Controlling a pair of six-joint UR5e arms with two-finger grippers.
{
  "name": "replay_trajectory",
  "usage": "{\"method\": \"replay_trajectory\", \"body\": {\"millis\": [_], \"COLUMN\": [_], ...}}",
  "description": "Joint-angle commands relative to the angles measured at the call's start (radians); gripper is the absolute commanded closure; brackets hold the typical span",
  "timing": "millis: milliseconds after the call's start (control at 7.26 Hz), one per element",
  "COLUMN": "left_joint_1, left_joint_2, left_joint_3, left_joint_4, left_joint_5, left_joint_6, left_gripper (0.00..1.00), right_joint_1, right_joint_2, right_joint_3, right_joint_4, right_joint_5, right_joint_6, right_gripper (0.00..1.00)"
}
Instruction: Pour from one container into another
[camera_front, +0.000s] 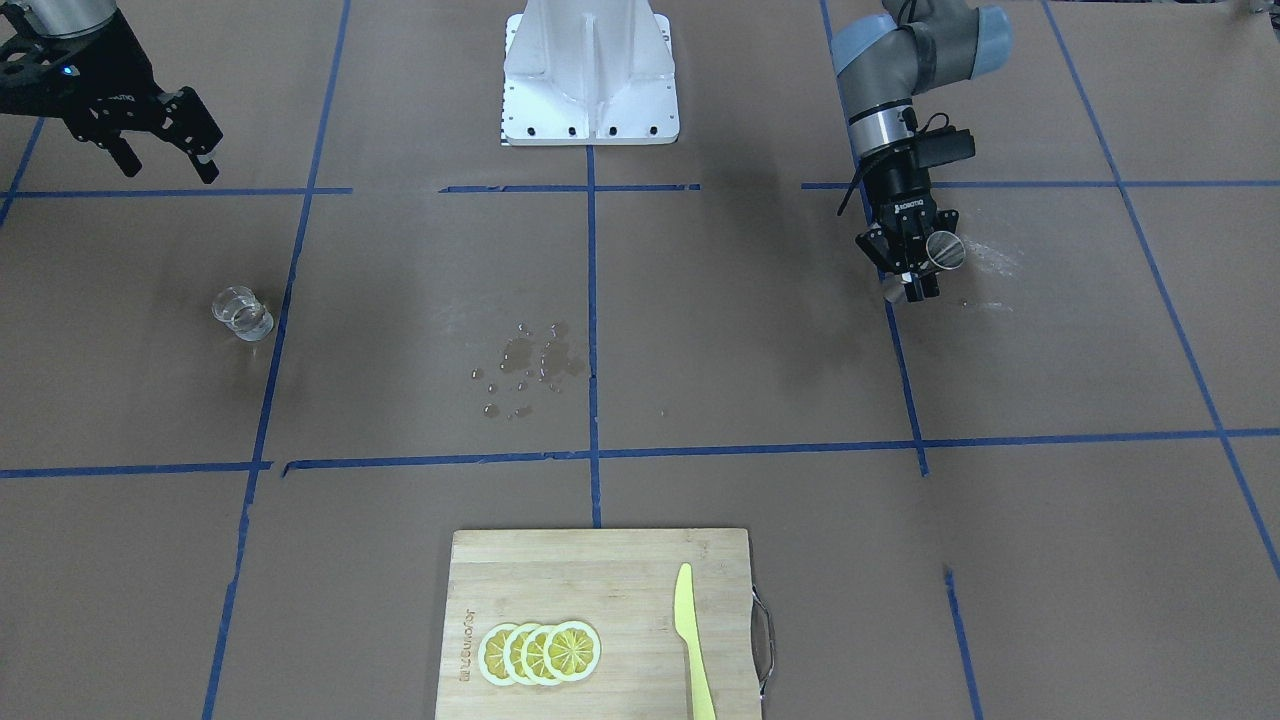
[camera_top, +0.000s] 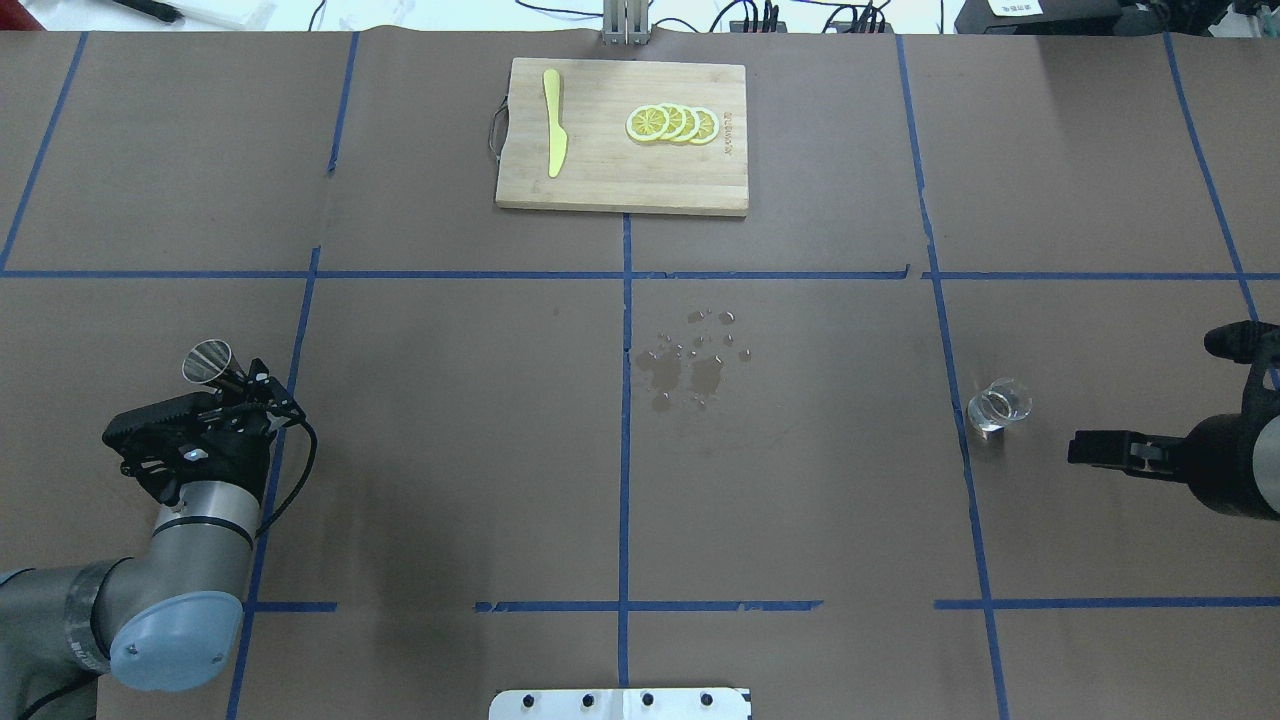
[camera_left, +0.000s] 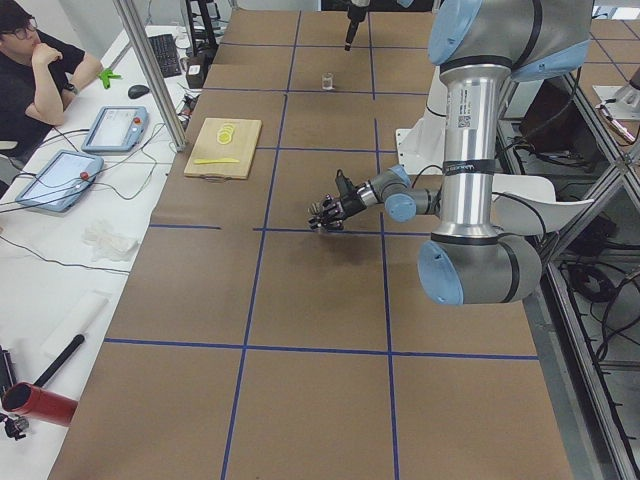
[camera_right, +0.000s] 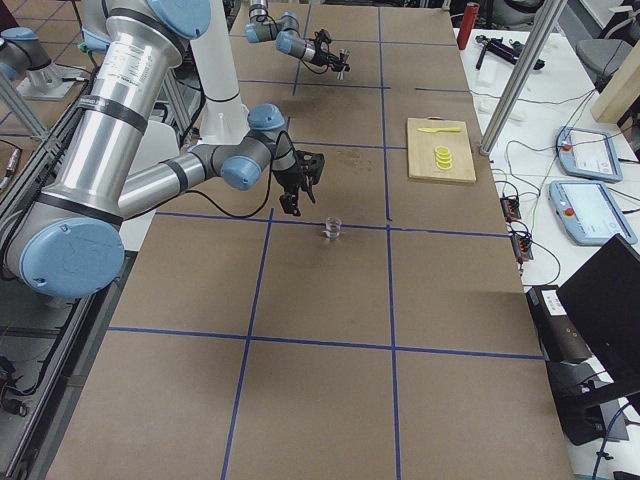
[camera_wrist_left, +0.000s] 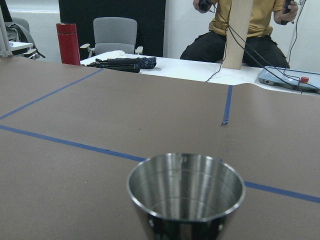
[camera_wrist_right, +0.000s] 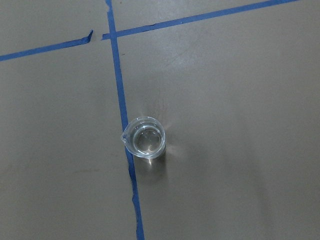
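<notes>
The clear glass (camera_top: 998, 405) stands upright on the brown paper at the robot's right, beside a blue tape line; it also shows as the glass (camera_front: 242, 312) and, from above, the glass (camera_wrist_right: 144, 137). My right gripper (camera_front: 165, 160) hangs open and empty above the table, apart from the glass, on the robot's side of it. My left gripper (camera_top: 240, 382) is shut on the steel jigger (camera_top: 208, 362), held tilted above the table at the far left. The jigger's open cup (camera_wrist_left: 186, 192) fills the bottom of the left wrist view. In the front view the jigger (camera_front: 944, 250) points its mouth sideways.
Water drops (camera_top: 695, 355) lie spilled at the table's middle. A wooden cutting board (camera_top: 622, 190) with lemon slices (camera_top: 672, 123) and a yellow knife (camera_top: 554, 135) sits at the far edge. The robot's white base (camera_front: 590, 70) stands between the arms. Operators sit beyond the table.
</notes>
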Motion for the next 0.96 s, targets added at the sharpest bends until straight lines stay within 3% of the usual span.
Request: {"method": "replay_trajectory", "body": {"millis": [0,276,413,827], "left_joint_1": [-0.026,-0.039,-0.039,-0.042], "left_joint_2": [-0.014,-0.011,-0.010,-0.004], "left_joint_3": [-0.058,-0.062,-0.053,0.085], "left_joint_4": [-0.010,-0.069,-0.196,-0.713], "left_joint_5": [-0.004,-0.004,-0.004,-0.022], "left_joint_6": [0.105,0.152,0.277,0.701], "left_gripper": [1.00,1.00,1.00,1.00], "right_joint_1": [-0.150,-0.248,-0.271,-0.311], "right_joint_2": [-0.028,-0.027,-0.027,-0.018], "right_joint_3": [-0.003,-0.007,-0.016,-0.244], "right_joint_4": [0.038,0.039,0.041,0.375], "right_joint_5": [-0.187,-0.366,-0.440,-0.621], "right_joint_6": [0.085,0.131,0.131,0.068], "right_gripper": [0.00,0.00,0.00,0.00]}}
